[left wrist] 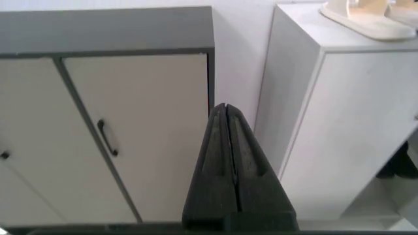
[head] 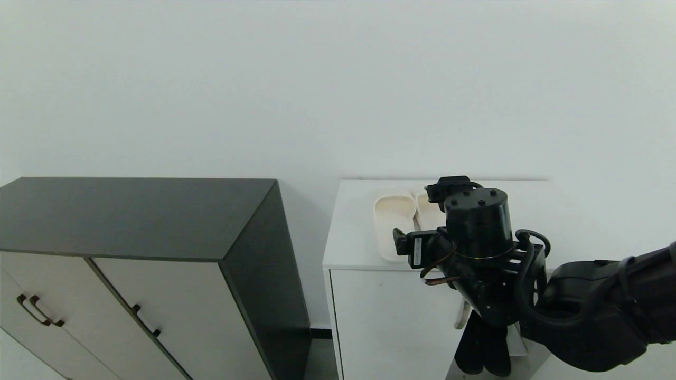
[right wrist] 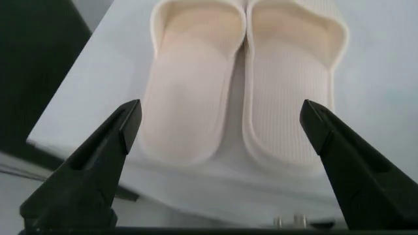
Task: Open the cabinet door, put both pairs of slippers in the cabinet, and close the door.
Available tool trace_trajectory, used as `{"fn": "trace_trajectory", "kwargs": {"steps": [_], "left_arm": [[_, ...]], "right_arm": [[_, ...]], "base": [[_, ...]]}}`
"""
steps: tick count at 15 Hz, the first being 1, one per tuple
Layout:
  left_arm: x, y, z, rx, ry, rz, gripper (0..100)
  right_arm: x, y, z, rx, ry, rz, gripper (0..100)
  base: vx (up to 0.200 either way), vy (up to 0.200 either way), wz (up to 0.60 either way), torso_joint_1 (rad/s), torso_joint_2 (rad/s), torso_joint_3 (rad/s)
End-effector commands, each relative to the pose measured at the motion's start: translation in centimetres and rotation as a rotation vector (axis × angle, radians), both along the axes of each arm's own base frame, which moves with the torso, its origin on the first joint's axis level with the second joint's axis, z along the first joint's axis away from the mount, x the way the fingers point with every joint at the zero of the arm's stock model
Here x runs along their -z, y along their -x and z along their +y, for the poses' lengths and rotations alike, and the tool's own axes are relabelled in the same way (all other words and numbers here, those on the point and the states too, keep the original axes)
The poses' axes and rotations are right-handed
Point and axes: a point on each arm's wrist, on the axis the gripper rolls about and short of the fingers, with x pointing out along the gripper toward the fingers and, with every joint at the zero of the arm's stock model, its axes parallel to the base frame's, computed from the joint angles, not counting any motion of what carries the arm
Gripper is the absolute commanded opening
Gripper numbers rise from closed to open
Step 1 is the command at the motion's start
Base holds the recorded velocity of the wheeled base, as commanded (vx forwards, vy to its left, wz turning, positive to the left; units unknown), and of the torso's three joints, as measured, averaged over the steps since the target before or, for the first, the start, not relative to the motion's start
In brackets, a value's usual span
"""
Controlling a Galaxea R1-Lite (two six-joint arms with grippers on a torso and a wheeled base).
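One pair of cream slippers lies side by side, soles down, just ahead of the right gripper. Its fingers are spread wide, and the gap between them spans both slippers. Judgement: it is lined up to take the pair in one squeeze from the near end, so the two travel together.

- Slippers sit on a white cabinet, close to its near edge. Top is smooth and flat, so likely easy to slide a finger along each outer side.
- Left gripper: fingers pressed together, holding nothing. It points at the other cabinet, which stands beyond it and beside the white one, with a narrow gap between the two.
- Other cabinet: dark top and side, pale doors. The door ahead of the left gripper is shut, and its dark bar handle is well apart from the fingertips. Judgement: opening is already done, as the white cabinet's door stands open with a black pair inside, so there is no need to work that handle.
- Room: plain white wall behind both pieces of furniture.
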Motion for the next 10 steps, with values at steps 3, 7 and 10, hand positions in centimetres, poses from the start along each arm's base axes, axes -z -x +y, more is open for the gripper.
{"fn": "trace_trajectory", "kwargs": {"steps": [3,7,10], "left_arm": [[0.0,0.0,0.0,0.0,0.001,0.001,0],[0.0,0.0,0.0,0.0,0.001,0.001,0],[0.0,0.0,0.0,0.0,0.001,0.001,0]], "right_arm": [[2.0,-1.0,0.9,-0.001,0.018,0.004,100],[2.7,-2.7,0.6,-0.011,0.004,0.006,100],[2.9,-4.7,0.1,0.026,0.003,-0.002,100]], "base": [[0.067,0.0,0.0,0.002,0.0,0.001],[0.0,0.0,0.0,0.0,0.0,0.0],[0.0,0.0,0.0,0.0,0.0,0.0]]}}
